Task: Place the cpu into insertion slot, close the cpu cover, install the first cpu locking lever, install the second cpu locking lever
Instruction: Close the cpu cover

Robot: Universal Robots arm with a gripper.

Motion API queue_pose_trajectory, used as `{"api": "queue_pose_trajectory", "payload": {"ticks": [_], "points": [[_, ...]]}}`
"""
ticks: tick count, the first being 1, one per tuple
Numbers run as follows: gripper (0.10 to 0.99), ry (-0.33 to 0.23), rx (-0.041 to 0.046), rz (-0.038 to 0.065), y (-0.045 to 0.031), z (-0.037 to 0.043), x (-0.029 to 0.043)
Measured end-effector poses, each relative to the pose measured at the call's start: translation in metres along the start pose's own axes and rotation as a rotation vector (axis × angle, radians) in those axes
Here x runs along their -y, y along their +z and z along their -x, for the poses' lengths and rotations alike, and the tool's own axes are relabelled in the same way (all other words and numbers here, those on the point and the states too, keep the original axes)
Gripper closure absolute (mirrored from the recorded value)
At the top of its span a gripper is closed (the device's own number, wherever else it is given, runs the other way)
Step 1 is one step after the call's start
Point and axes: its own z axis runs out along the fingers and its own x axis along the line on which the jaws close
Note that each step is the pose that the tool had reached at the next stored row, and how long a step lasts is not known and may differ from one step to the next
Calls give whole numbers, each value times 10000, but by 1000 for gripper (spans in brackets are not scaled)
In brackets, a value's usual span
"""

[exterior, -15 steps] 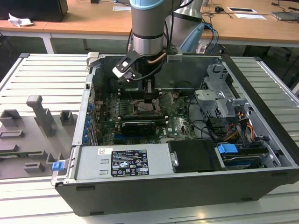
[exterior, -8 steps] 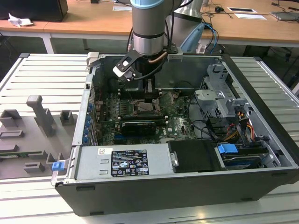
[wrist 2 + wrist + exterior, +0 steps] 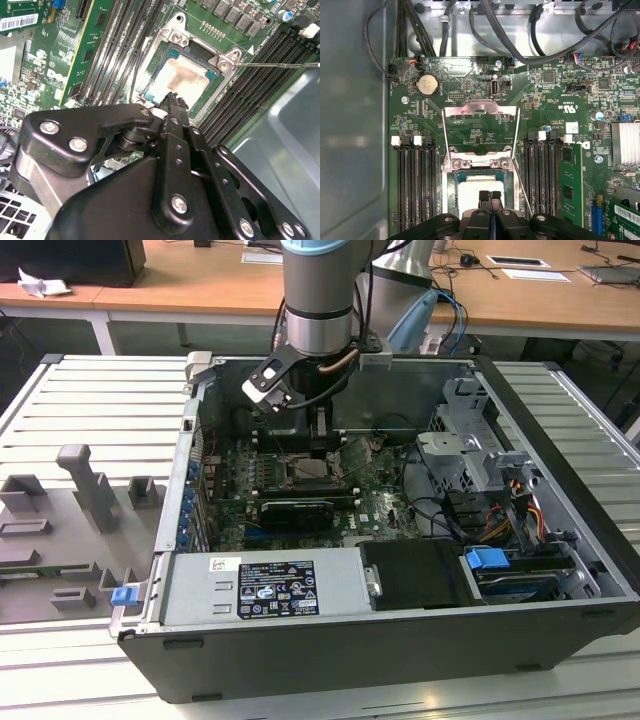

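Tool (image 3: 490,196) has its fingers pressed together with nothing between them, and its tips sit over the near edge of the cpu (image 3: 470,192). In the exterior view I see the tool (image 3: 320,440) low inside the computer case (image 3: 400,640), which stands on the ribbed table (image 3: 80,400).

The cpu lies flat in the insertion slot (image 3: 452,195), so I judge step one done. The cpu cover (image 3: 481,111) is flipped back off the slot, lying open over the motherboard (image 3: 470,80). My read is that closing the cover is the step in hand.

That calls for getting behind the cover's far bar and swinging it down over the chip without nudging it. One locking lever (image 3: 522,192) stands free beside the slot. A thin rod (image 3: 280,64) in the second wrist view is likely a lever too.

Hard to tell:
- The tool hides the cpu's near edge.
- I can't tell whether the tips touch the chip.
- I can't sort out the second lever from the cover's side rails.
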Motion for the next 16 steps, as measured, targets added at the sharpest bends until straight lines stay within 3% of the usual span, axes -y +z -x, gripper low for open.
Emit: {"api": "queue_pose_trajectory", "payload": {"ticks": [16], "points": [[980,-1,-2,1,-42,1,-4]]}}
